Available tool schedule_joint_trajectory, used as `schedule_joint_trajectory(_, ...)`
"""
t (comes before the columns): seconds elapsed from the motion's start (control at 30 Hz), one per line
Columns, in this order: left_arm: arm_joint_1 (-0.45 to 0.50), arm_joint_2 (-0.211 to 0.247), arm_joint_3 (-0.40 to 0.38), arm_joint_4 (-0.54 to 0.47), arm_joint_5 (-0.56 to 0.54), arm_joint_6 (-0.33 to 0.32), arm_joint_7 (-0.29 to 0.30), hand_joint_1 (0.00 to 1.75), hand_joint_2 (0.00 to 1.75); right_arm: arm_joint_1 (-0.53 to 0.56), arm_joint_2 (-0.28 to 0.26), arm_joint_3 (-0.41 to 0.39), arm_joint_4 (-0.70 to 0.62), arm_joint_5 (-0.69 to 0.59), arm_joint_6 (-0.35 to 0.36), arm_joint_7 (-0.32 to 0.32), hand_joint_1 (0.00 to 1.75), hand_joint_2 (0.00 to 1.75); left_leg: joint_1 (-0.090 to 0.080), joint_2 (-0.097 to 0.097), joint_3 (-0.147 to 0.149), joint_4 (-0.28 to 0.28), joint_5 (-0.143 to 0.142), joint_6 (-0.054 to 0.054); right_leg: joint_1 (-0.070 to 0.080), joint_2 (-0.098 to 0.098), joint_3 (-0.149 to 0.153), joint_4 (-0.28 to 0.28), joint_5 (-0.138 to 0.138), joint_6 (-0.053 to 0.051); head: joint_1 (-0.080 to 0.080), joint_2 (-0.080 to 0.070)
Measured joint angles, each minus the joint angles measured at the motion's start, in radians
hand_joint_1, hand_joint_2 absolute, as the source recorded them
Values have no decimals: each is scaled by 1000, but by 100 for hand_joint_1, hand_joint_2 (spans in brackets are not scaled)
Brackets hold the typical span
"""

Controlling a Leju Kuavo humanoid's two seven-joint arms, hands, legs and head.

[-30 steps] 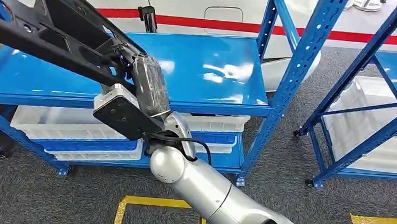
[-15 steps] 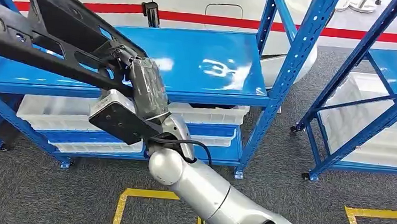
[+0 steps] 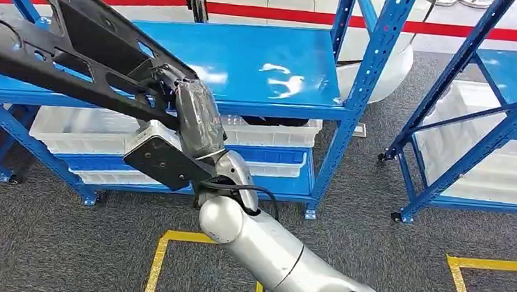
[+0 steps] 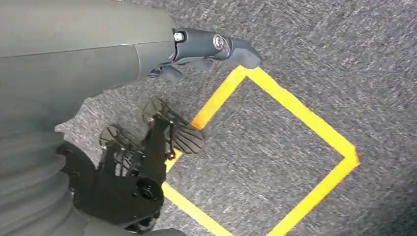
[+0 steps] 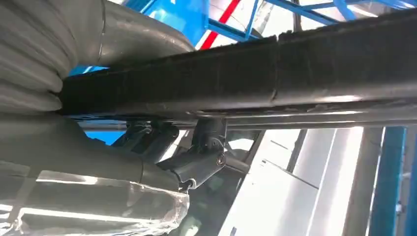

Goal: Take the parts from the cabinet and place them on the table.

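so long black frame part (image 3: 55,39) is clamped in the right hand (image 3: 188,112), fingers (image 5: 201,157) wrapped round its bar, most of it beyond them. looks stiff, long, likely to swing; grip nearer middle. white bins (image 3: 82,135) under the blue shelf (image 3: 262,69), contents unclear. left hand (image 4: 206,46) fingers open, empty.

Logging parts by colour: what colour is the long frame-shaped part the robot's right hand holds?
Black; the long black frame part in the right hand shows best in the head view.

the right hand (image 5: 162,147) grips a long black part (image 5: 275,73) – it crosses the frame's upper half. blue shelf posts (image 5: 388,182) stand at lower right.
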Motion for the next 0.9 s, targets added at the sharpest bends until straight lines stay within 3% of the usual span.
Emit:
schedule_joint_trajectory(0.03, 2, -1, 0, 0, 0, 1, 0, 0, 175, 0, 1, 0, 0, 0, 1, 0, 175, 175, 2, -1, -16, 52, -53, -6, 3, -1, -5, 0, 7, -10, -1, 0)
schedule_joint_trajectory(0.07, 3, -1, 0, 0, 0, 1, 0, 0, 175, 0, 1, 0, 0, 0, 4, 0, 175, 175, 3, -1, -35, 120, -103, -11, 6, -1, -11, 0, 12, -13, -3, 0)
schedule_joint_trajectory(0.13, 3, -1, 1, 0, 3, 2, -4, 0, 175, 3, 0, 0, 0, 0, 7, -1, 175, 175, 6, -2, -69, 257, -165, -18, 13, -2, -25, 2, 23, -15, -2, 0)
schedule_joint_trajectory(0.17, 3, -1, 2, 0, 5, 3, -5, 0, 175, 6, -1, 1, 0, 0, 7, -1, 175, 175, 6, -2, -59, 266, -163, -17, 15, -2, -32, 3, 27, -14, -2, 0)
schedule_joint_trajectory(0.2, 3, 0, 3, 0, 8, 5, -5, 0, 175, 7, 0, 1, 0, -1, 8, -1, 175, 175, 6, -2, -27, 229, -142, -14, 16, -1, -40, 7, 32, -11, -2, 0)
schedule_joint_trajectory(0.27, 2, 0, 8, 0, 9, 8, -6, 0, 175, 6, 1, 1, 0, -5, 8, -2, 175, 175, 7, -2, 89, 64, -81, -5, 16, 1, -51, 14, 36, -7, -2, 0)
schedule_joint_trajectory(0.3, 0, 0, 9, 0, 9, 8, -6, 0, 175, 6, 4, 1, -1, -7, 8, -3, 175, 175, 6, -6, 129, -8, -104, -4, 16, 1, -52, 15, 39, -2, -2, 0)
schedule_joint_trajectory(0.33, -1, -1, 10, 0, 9, 9, -6, 0, 175, 6, 5, 1, -1, -8, 8, -2, 175, 175, -4, -12, 130, 0, -95, 2, 17, 1, -53, 8, 47, 9, 0, 0)
schedule_joint_trajectory(0.43, -1, 0, 11, 0, 10, 14, -6, 0, 175, 2, 6, 3, -4, -13, 7, -4, 175, 175, -17, -13, 120, -5, -81, 19, 13, -2, -53, 1, 61, 30, -4, 0)
schedule_joint_trajectory(0.47, -1, 0, 12, 0, 11, 16, -6, 0, 175, 2, 6, 3, -6, -14, 7, -4, 175, 175, -17, -11, 122, -21, -68, 33, 18, -2, -55, -5, 66, 39, -3, 0)
schedule_joint_trajectory(0.5, -2, -1, 12, 0, 11, 16, -6, 0, 175, 2, 4, 4, -6, -15, 7, -4, 175, 175, -9, -2, 121, -38, -50, 46, 20, -4, -70, 13, 48, 35, -1, 0)
schedule_joint_trajectory(0.57, -4, -2, 12, 0, 11, 16, -6, 0, 175, -3, 3, 5, -6, -21, 6, -5, 175, 175, -14, -2, 101, -42, -34, 63, 20, -4, -119, 122, -34, 21, 0, 0)
schedule_joint_trajectory(0.6, -4, -2, 13, 0, 12, 16, -7, 0, 175, -2, 2, 6, -5, -26, 6, -5, 175, 175, -16, -1, 88, -41, -24, 65, 19, -4, -156, 220, -82, 17, 1, 0)
schedule_joint_trajectory(0.63, -4, -2, 15, 0, 13, 16, -7, 0, 175, -2, 1, 7, -5, -28, 6, -5, 175, 175, -19, -1, 75, -41, -16, 65, 19, -4, -182, 294, -110, 19, 1, 0)
schedule_joint_trajectory(0.67, -4, -2, 17, 0, 15, 16, -7, 0, 175, -1, -2, 8, -5, -32, 6, -6, 175, 175, -20, -1, 64, -40, -7, 65, 19, -4, -188, 327, -116, 25, 3, 0)
schedule_joint_trajectory(0.7, -3, -3, 18, 0, 16, 16, -8, 0, 175, -1, -3, 9, -5, -39, 5, -6, 175, 175, -22, -1, 53, -40, 1, 63, 19, -4, -167, 308, -104, 33, 2, 0)
schedule_joint_trajectory(0.73, -3, -4, 18, 0, 17, 16, -9, 0, 175, -1, -3, 10, -5, -45, 3, -6, 175, 175, -24, -2, 44, -40, 9, 60, 20, -5, -124, 248, -80, 39, 4, 0)
schedule_joint_trajectory(0.77, -3, -6, 19, 0, 17, 16, -9, 0, 175, -2, -2, 11, -5, -47, 2, -6, 175, 175, -26, -2, 35, -40, 17, 58, 22, -5, -58, 146, -49, 42, 4, 0)
schedule_joint_trajectory(0.8, -4, -7, 19, 0, 17, 16, -10, 0, 175, -4, 0, 13, -5, -48, 2, -7, 175, 175, -28, -3, 30, -38, 24, 55, 25, -7, 6, 52, -36, 36, 5, 0)
schedule_joint_trajectory(0.83, -3, -10, 19, 0, 17, 16, -10, 0, 175, -4, 5, 14, -6, -49, 1, -7, 175, 175, -34, -3, 20, -36, 28, 49, 29, -9, 63, -22, -47, 23, 4, 0)
schedule_joint_trajectory(0.87, -3, -10, 20, 0, 17, 16, -11, 0, 175, -5, 5, 18, -6, -49, 0, -9, 175, 175, -33, -1, 21, -37, 37, 45, 33, -10, 55, -12, -31, 21, -3, 0)
schedule_joint_trajectory(0.9, -3, -9, 21, 0, 19, 16, -13, 0, 175, -8, 4, 19, -6, -52, -2, -10, 175, 175, -34, -1, 20, -31, 41, 40, 30, -7, 41, -22, -28, 19, 2, 0)
